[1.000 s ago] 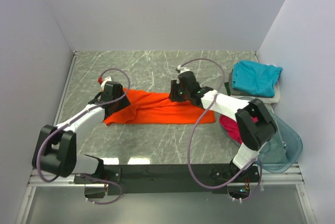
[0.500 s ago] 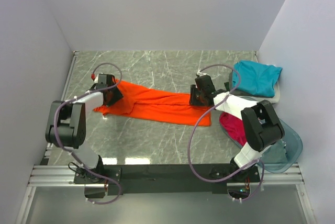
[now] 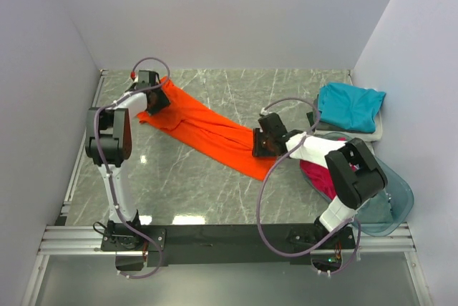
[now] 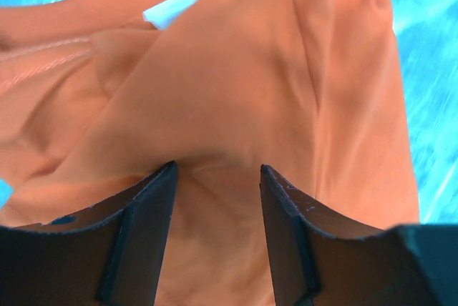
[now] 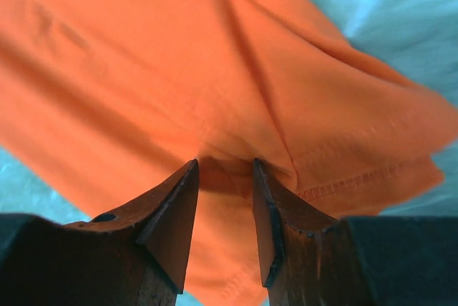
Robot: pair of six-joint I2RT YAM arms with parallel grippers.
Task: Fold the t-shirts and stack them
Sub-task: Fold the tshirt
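Left arm [image 3: 109, 138]: stretched long up the left side of the table [image 3: 179, 184], from its base at the near edge to the far-left corner, wrist turned toward the centre.
Left gripper [image 3: 153, 100]: part open, pressed on the far end of the orange t-shirt [image 3: 207, 129]; in the wrist view the two dark fingers stand apart over the cloth.
Right arm [image 3: 351, 170]: folded, elbow raised over the tub, white forearm reaching leftward and low.
Right gripper [image 3: 262, 144]: part open, pressed on the near-right end of the same shirt, close to a stitched hem [image 5: 225, 166].
Orange shirt, position: pulled into a long diagonal band from far left to centre right, mid-table.
Orange shirt, cloth: soft matte knit, long creases running lengthwise, loose gathers at each gripper.
Teal t-shirt [image 3: 349, 106]: folded into a rough square at the far right, lying on the pale t-shirt [image 3: 373, 134].
Magenta-pink t-shirt [image 3: 315, 174]: crumpled in the plastic tub [image 3: 395, 199], partly hidden by the right arm.
Tub: clear, bluish, rounded rim.
Table: grey marble pattern with pale veins, glossy.
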